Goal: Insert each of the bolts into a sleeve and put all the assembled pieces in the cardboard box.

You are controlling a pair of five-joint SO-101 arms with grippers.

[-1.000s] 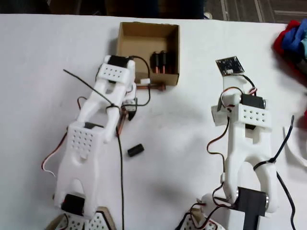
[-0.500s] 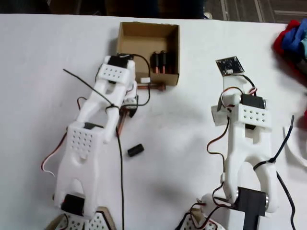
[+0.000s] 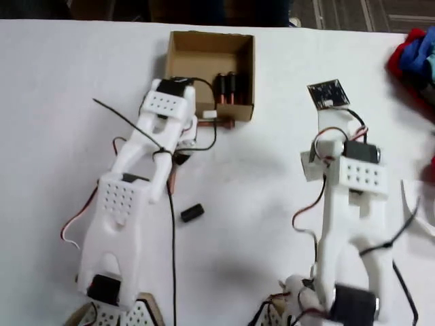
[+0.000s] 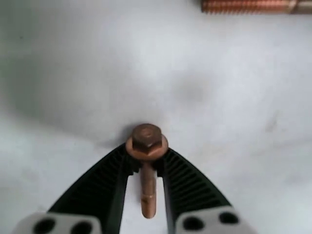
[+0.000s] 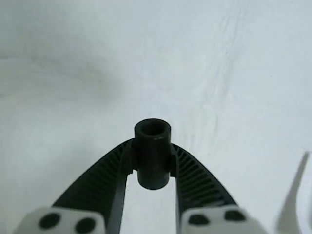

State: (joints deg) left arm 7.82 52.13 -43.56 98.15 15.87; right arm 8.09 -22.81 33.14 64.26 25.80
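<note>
Both arms sit slightly shifted. My left fingers [image 4: 105, 183] pinch a bolt [image 4: 146, 145] under its head; right fingers [image 5: 195, 180] clamp a sleeve [image 5: 153, 151], bore outward, over the table [image 3: 54, 102], posed for mating, I judge.

Place: most likely a robotics lab or a maker's workbench.
Surface: a table [image 3: 54, 102] under a plain white cover.
Equipment: the white printed left arm [image 3: 129, 204] and right arm [image 3: 343, 210], loose wires [image 3: 170, 231], and a bare circuit board [image 3: 327, 94].
Surroundings: dark floor [image 3: 340, 13] beyond the table's far edge.
</note>
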